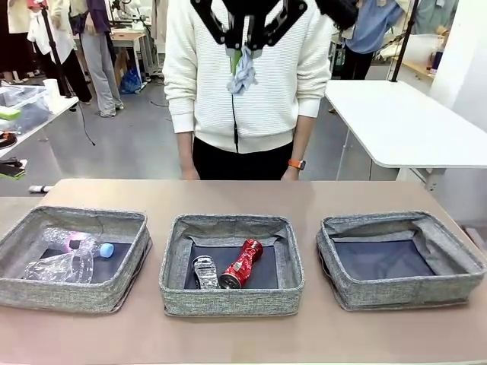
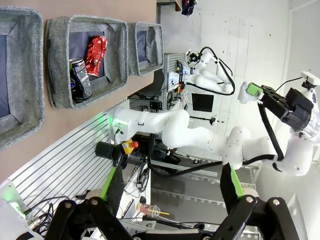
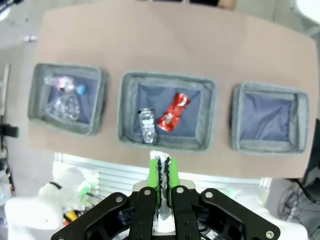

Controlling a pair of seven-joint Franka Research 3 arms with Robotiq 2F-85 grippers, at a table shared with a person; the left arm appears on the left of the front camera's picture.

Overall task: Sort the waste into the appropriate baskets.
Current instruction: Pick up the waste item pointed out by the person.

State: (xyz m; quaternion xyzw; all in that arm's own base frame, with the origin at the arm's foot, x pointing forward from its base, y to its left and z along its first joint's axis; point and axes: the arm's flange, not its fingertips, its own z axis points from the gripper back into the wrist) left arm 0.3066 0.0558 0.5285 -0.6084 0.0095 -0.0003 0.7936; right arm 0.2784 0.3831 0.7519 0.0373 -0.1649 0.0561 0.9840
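Nearest to me, three grey baskets sit in a row on the table. The left basket (image 1: 72, 258) already holds the clear plastic bottle (image 1: 80, 243) with its blue cap and the crumpled plastic container (image 1: 57, 268). The middle basket (image 1: 230, 262) holds the crushed black-silver can (image 1: 204, 271) and the red soda can (image 1: 242, 264) side by side. The right basket (image 1: 399, 258) has a bare dark base — I judge that one is for paper.

Higher and farther, my right gripper (image 1: 242, 65) hangs in front of the person's white sweater, its jaws pinched on the white paper ball (image 1: 243, 72) — the last piece, as far as I can tell.

My right wrist view looks straight down, showing the paper between my green pads (image 3: 154, 175) above the middle basket's near edge. My left wrist view shows my left gripper (image 2: 172, 192), fingers wide apart and holding nothing.
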